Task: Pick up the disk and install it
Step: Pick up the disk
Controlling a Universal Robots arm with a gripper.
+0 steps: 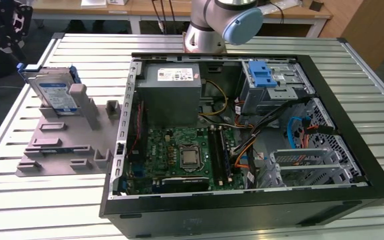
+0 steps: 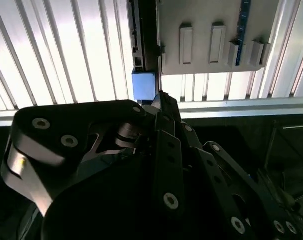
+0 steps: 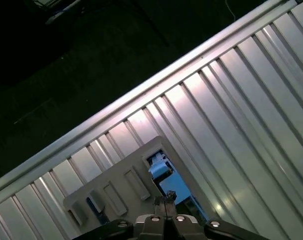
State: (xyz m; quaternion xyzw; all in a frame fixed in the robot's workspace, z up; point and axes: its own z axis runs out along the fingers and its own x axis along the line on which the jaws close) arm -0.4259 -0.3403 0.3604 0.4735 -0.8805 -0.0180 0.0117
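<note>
Black linkage of my end effector (image 2: 160,100) sits closest to the lens in both wrist views, and its two fingertips (image 3: 165,198) are pressed together with nothing between them. Just past those tips is the disk (image 3: 160,171). I see it from above as a blue-and-white edge, and in the second wrist view the blue corner of its carrier lies right beside my fingertips. I cannot tell whether tip and carrier touch. The disk stands on edge in a slot of the grey holder (image 3: 116,182), which lies flat on the slatted metal counter (image 3: 241,100) close to the counter's rim. In the exterior view the disk (image 1: 53,92) is upright at the far end of that holder, its label facing the camera, with the blue frame showing along its top and sides. The open computer case (image 1: 245,212) lies on the counter just beside the holder, toward the exterior view's right, well apart from the disk. My arm (image 1: 212,25) rises behind the case.
</note>
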